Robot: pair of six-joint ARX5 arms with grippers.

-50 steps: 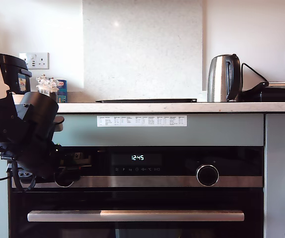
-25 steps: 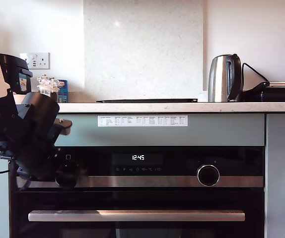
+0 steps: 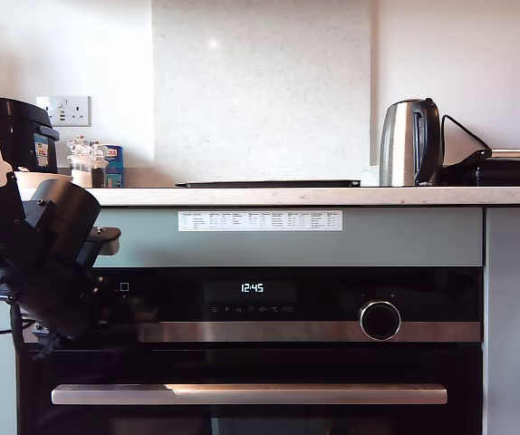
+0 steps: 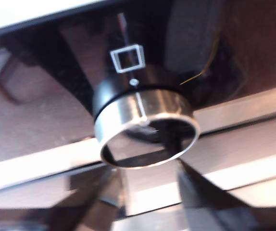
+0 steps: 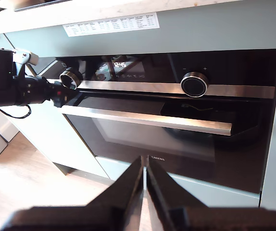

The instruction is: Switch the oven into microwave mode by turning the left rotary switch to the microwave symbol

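Glass and brushed steel made up the front of the oven, which was built in under a pale worktop with its long bar handle running across the door and its small display reading 12:45. The left rotary switch sat at the end of the steel strip toward the exterior view's left. From that view it was mostly hidden behind the dark bulk of the first arm, though the tiny square outline above it showed. Seen close through the first wrist view, the knob's silver rim carried a thin white line that lay in line with that square. My first gripper hung just in front of the switch, and its two dark, blurred fingers stood apart to either side, not clamped on the rim and holding nothing. The second wrist view showed the same arm just beside the knob, with a sliver of gap between them. My second gripper hung well back from the oven door, its jaws pressed together to a thin slit and empty. The like knob with minus and plus signs stood alone toward the exterior view's right, and a steel kettle rested on the worktop above it.
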